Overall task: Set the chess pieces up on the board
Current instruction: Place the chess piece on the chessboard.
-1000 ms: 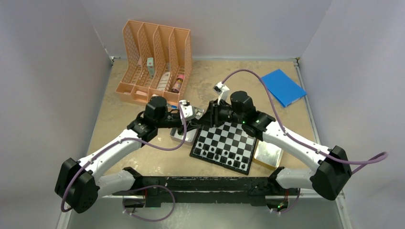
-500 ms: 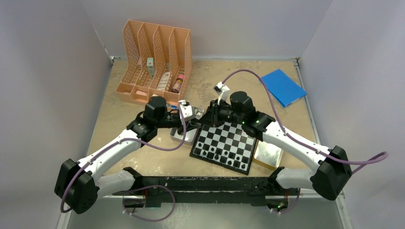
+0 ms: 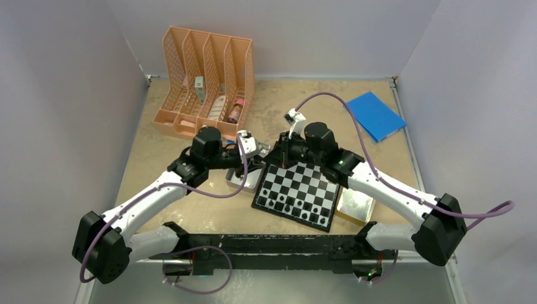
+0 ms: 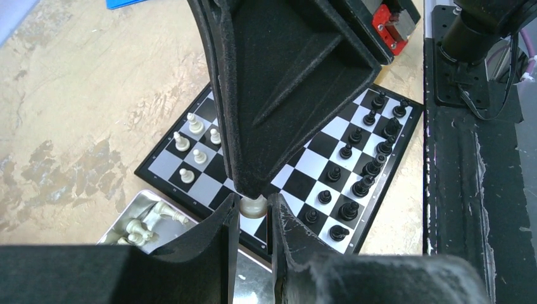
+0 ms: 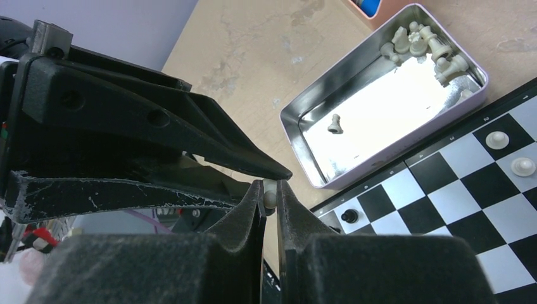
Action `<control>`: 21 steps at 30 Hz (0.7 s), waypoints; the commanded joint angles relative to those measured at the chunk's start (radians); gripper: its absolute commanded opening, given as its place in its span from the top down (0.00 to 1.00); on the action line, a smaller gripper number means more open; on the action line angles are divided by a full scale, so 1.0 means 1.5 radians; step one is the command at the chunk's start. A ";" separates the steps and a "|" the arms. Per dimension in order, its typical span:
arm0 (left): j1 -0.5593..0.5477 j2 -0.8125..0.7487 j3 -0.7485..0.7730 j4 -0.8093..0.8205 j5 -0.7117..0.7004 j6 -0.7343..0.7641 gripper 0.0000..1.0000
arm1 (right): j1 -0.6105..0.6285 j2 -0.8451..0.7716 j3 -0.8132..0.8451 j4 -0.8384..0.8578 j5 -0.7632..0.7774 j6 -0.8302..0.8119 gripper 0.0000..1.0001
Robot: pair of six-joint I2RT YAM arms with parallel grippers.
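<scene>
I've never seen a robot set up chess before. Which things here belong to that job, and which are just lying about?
For the job: chessboard; black pieces and white pieces on it; tin of spare white pieces; the held white piece.
Lying about: orange file rack; blue pad; second tin right of the board.

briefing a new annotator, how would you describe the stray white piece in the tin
Find the chessboard; an open metal tin lies along its edge. Most pale pieces huddle in one corner; this pale pawn sits alone on the shiny floor.
</scene>
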 commanded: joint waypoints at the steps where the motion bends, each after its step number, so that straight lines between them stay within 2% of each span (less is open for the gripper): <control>1: 0.002 -0.011 0.057 -0.025 -0.030 -0.015 0.81 | 0.001 -0.030 -0.004 -0.002 0.061 0.015 0.95; 2: 0.002 -0.012 0.059 -0.028 -0.030 -0.018 0.79 | 0.001 -0.035 -0.006 -0.003 0.068 0.020 0.96; 6: 0.002 -0.017 0.075 -0.056 -0.028 -0.031 0.54 | 0.001 -0.050 -0.009 -0.018 0.124 0.049 0.96; 7: 0.002 -0.020 0.081 -0.067 -0.028 -0.035 0.51 | 0.001 -0.051 -0.005 -0.035 0.152 0.049 0.96; 14: 0.002 -0.058 0.100 -0.122 -0.073 -0.113 0.41 | 0.001 -0.052 0.016 -0.129 0.329 0.060 1.00; 21: 0.002 -0.116 0.064 -0.128 -0.202 -0.246 0.37 | -0.001 -0.064 -0.001 -0.192 0.470 0.110 1.00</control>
